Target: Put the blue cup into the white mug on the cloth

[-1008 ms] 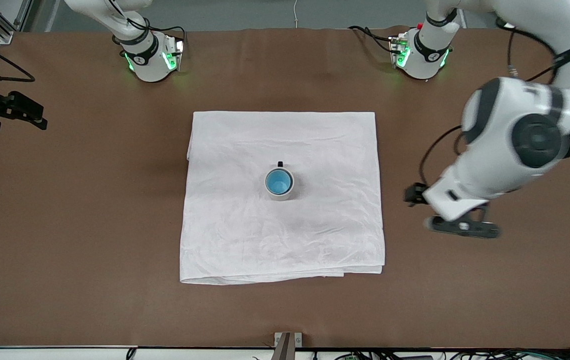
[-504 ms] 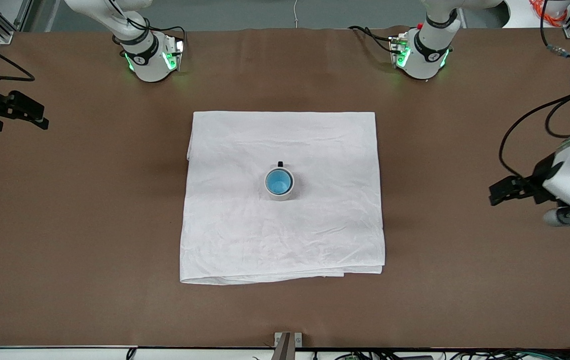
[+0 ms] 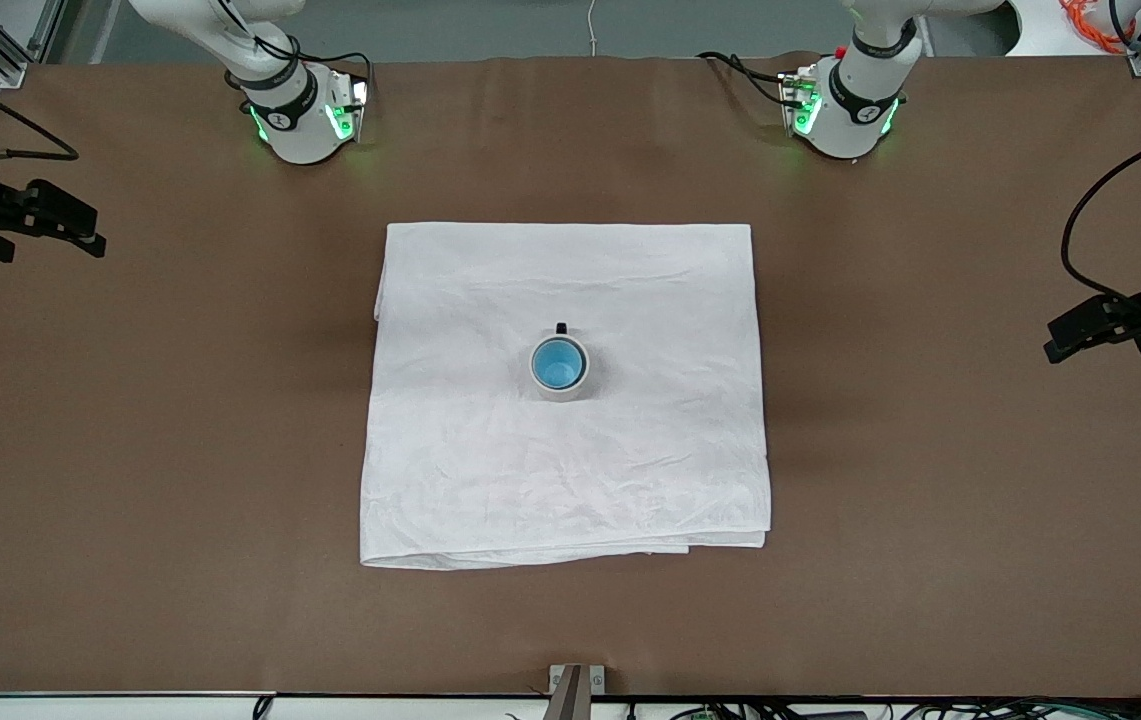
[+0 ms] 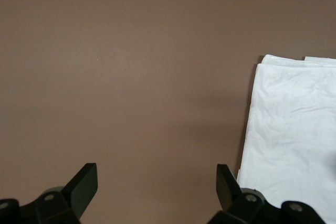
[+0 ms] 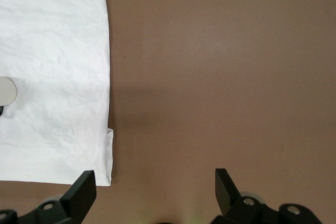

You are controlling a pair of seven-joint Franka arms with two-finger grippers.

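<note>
The blue cup (image 3: 557, 364) sits inside the white mug (image 3: 561, 391), which stands upright near the middle of the cloth (image 3: 570, 480); the mug's dark handle points toward the robot bases. My left gripper (image 4: 156, 181) is open and empty over bare table at the left arm's end, beside the cloth's edge (image 4: 294, 129). My right gripper (image 5: 155, 184) is open and empty over bare table at the right arm's end, waiting. The right wrist view shows the cloth (image 5: 52, 77) and a sliver of the mug (image 5: 6, 92).
The brown table (image 3: 180, 450) surrounds the cloth on all sides. The two arm bases (image 3: 300, 110) (image 3: 845, 105) stand along the table's edge farthest from the front camera. A small bracket (image 3: 575, 685) sits at the table's edge nearest the front camera.
My left arm has swung away from the cloth toward its own end of the table, nearly leaving the front view. The cup, mug and cloth have not moved. The right arm barely shifted.
</note>
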